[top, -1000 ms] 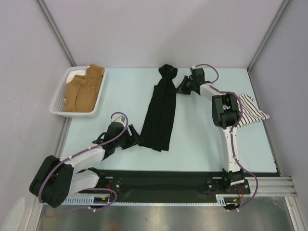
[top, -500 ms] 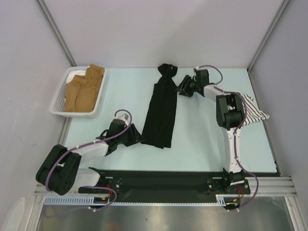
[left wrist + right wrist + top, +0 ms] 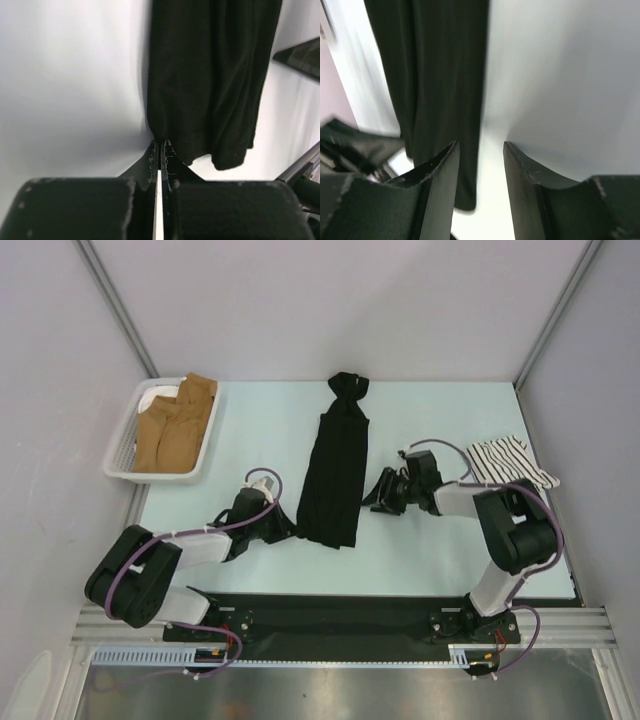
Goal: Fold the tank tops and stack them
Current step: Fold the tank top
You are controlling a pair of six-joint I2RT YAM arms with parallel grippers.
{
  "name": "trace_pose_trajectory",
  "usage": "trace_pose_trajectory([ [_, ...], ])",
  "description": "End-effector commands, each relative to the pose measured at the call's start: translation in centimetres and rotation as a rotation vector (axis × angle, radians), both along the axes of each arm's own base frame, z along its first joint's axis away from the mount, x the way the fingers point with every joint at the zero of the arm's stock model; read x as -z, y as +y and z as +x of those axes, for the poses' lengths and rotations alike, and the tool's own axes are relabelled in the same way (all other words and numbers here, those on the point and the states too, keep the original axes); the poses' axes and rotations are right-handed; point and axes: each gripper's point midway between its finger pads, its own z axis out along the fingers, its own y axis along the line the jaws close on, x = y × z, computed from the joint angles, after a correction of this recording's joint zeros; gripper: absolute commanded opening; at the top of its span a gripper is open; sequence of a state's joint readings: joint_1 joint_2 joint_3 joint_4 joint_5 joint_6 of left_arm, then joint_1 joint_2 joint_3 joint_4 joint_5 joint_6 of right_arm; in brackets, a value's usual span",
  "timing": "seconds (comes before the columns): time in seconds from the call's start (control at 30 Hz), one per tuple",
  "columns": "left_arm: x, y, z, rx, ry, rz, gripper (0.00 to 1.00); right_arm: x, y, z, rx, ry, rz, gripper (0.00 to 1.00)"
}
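The left gripper (image 3: 159,148) was seen closed, its tips touching the near hem corner of the black tank top (image 3: 335,465). The right gripper (image 3: 383,492) was held partly open and empty beside the top's right edge. A white basket (image 3: 118,452) of brown cloths (image 3: 175,430) was placed far left, and the striped tank top (image 3: 512,460) at the right edge. The black top was laid mid-table as a narrow strip, straps far, hem near.

left arm (image 3: 185,552) lies low, its elbow at the near left and its forearm reaching right. left gripper (image 3: 283,528) points right and slightly far, its fingers (image 3: 149,161) pressed together with only a thin slit between them. right arm (image 3: 510,535) is folded, its elbow at the near right and its forearm running left. right gripper (image 3: 383,492) points left, jaws parted with a clear gap.
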State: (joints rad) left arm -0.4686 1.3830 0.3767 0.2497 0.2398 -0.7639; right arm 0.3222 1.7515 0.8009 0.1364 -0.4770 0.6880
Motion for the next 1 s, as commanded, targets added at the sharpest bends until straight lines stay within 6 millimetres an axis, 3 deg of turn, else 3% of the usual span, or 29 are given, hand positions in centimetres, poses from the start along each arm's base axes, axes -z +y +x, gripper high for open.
trace_pose_trajectory([
  [0.0, 4.1, 1.2, -4.9, 0.039, 0.142, 0.101, 0.00, 1.5, 0.4, -4.6, -0.043, 0.029, -0.051, 0.47],
  [0.03, 4.1, 0.8, -5.4, 0.035, 0.149, 0.095, 0.00, 1.3, 0.6, -6.2, -0.063, 0.032, -0.051, 0.48],
  [0.13, 4.3, -0.1, -7.8, 0.058, 0.162, 0.091, 0.00, 0.4, 0.8, -8.5, -0.095, 0.025, -0.067, 0.50],
  [0.23, 4.6, -0.4, -10.0, 0.077, 0.187, 0.077, 0.00, 0.9, 0.0, -10.9, -0.101, 0.071, -0.076, 0.51],
  [0.3, 5.2, 0.1, -11.3, 0.084, 0.205, 0.093, 0.00, 0.8, -0.6, -12.8, -0.107, 0.095, -0.094, 0.51],
  [0.4, 5.3, 0.8, -12.2, 0.066, 0.210, 0.097, 0.01, 0.7, -1.7, -14.0, -0.100, 0.098, -0.152, 0.51],
  [0.53, 4.8, 1.4, -12.1, 0.060, 0.193, 0.115, 0.11, 0.6, -2.1, -15.0, -0.107, 0.113, -0.160, 0.47],
  [0.57, 4.4, 1.2, -11.9, 0.060, 0.180, 0.107, 0.20, 0.7, -2.1, -15.2, -0.114, 0.116, -0.161, 0.47],
  [0.8, 3.9, 2.7, -12.1, 0.022, 0.166, 0.148, 0.44, 1.8, -0.4, -16.9, -0.174, 0.149, -0.144, 0.41],
  [0.9, 3.6, 2.8, -11.6, 0.009, 0.152, 0.158, 0.47, 2.1, 0.0, -17.1, -0.187, 0.156, -0.147, 0.36],
  [0.97, 3.3, 2.6, -11.2, 0.008, 0.145, 0.165, 0.48, 2.2, 0.0, -17.1, -0.191, 0.160, -0.155, 0.26],
])
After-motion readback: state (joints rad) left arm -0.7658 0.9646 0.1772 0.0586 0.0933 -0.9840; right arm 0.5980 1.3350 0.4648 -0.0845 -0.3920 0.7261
